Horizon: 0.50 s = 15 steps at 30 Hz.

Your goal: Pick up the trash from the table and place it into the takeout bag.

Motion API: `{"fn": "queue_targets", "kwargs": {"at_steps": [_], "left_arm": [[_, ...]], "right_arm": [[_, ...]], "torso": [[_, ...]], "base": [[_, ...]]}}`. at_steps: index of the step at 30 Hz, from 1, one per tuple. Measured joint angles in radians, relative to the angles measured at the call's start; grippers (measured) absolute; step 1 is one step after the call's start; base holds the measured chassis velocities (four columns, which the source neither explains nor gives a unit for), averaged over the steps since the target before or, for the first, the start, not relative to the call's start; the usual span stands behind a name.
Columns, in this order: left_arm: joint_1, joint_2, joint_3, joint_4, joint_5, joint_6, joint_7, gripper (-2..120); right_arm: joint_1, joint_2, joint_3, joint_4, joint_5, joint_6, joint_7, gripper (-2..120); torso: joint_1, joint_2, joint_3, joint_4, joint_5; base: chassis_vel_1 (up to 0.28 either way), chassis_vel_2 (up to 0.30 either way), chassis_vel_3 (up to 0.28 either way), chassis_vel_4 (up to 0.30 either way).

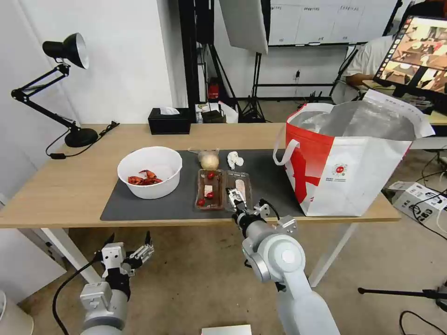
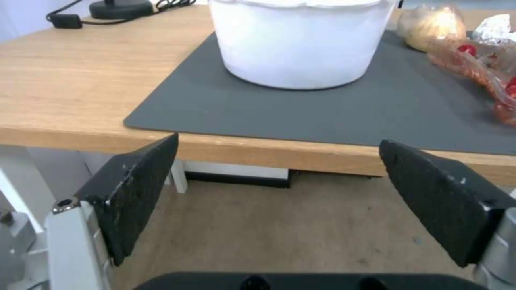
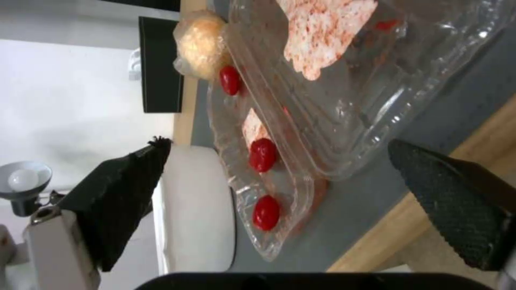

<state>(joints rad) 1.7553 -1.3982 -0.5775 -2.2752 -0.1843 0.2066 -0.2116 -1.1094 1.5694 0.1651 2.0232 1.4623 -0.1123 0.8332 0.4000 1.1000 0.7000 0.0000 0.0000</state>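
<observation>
The right arm reaches forward from its grey shoulder joint, wrist stretched out and rolled to one side. Its right gripper [image 1: 237, 196] is at table height, its fingers spread wide apart (the right wrist view shows both black textured pads [image 3: 123, 197] with a broad gap between them). Nothing is held between them.

The left arm is held closer to the body, its wrist bent upward. The left gripper [image 1: 129, 248] sits at about the level of the right gripper and well apart from it, fingers likewise splayed wide, the black pads [image 2: 137, 189] angled outward and empty.
</observation>
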Motion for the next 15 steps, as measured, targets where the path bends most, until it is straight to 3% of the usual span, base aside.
{"fn": "queue_targets", "kwargs": {"at_steps": [15], "left_arm": [[-0.014, 0.002, 0.001, 0.016, -0.003, 0.002, 0.0, 100]], "right_arm": [[0.032, 0.0, 0.003, -0.046, -0.048, 0.014, -0.064, 100]], "torso": [[0.0, 0.0, 0.0, 0.0, 0.0]], "base": [[0.0, 0.0, 0.0, 0.0]]}}
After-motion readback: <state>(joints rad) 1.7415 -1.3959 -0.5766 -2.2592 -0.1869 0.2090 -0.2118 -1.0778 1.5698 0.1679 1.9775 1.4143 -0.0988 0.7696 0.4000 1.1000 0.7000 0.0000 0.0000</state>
